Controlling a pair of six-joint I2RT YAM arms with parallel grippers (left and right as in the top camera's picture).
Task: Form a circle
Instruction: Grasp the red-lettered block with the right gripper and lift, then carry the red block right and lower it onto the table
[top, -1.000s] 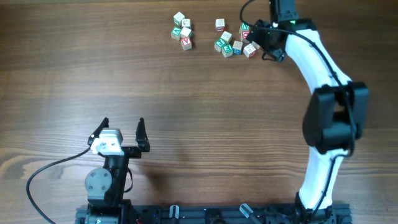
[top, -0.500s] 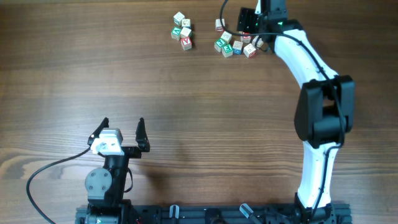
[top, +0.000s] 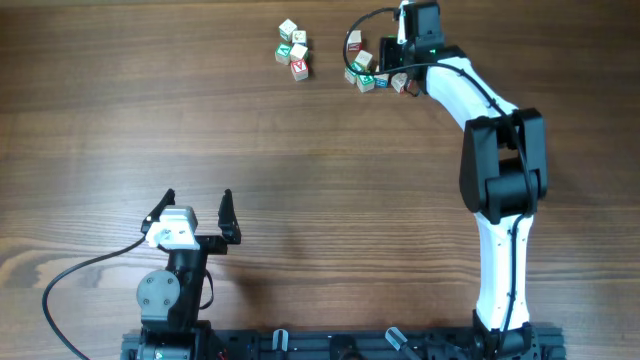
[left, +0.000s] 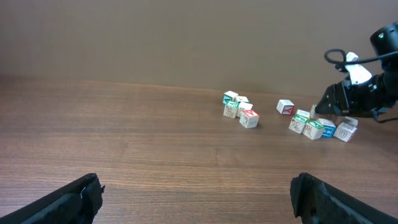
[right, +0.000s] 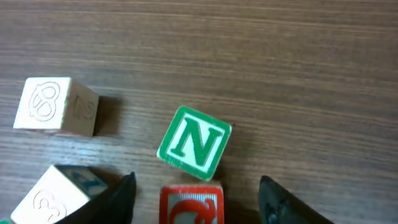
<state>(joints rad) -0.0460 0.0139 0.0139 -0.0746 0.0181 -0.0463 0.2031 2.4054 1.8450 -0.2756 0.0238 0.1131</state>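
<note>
Small wooden letter blocks lie in two clusters at the table's far edge, a left cluster (top: 293, 48) and a right cluster (top: 362, 68). My right gripper (top: 388, 66) hangs low over the right cluster. In the right wrist view it (right: 196, 200) stands open astride a red-faced block (right: 191, 205), with a gap on each side between block and fingers (right: 280, 202). A green N block (right: 194, 143) touches the red one's far side. My left gripper (top: 197, 200) is open and empty near the front, far from the blocks.
A plain engraved block (right: 55, 106) and a blue-lettered block (right: 59, 196) lie left of the right gripper's fingers. One single block (top: 353, 40) sits just behind the right cluster. The left wrist view shows both clusters (left: 239, 109) far ahead across bare wood.
The right arm has swung left along the far edge and come over the right cluster. Its jaws have narrowed around the red block. The left arm has not moved.
</note>
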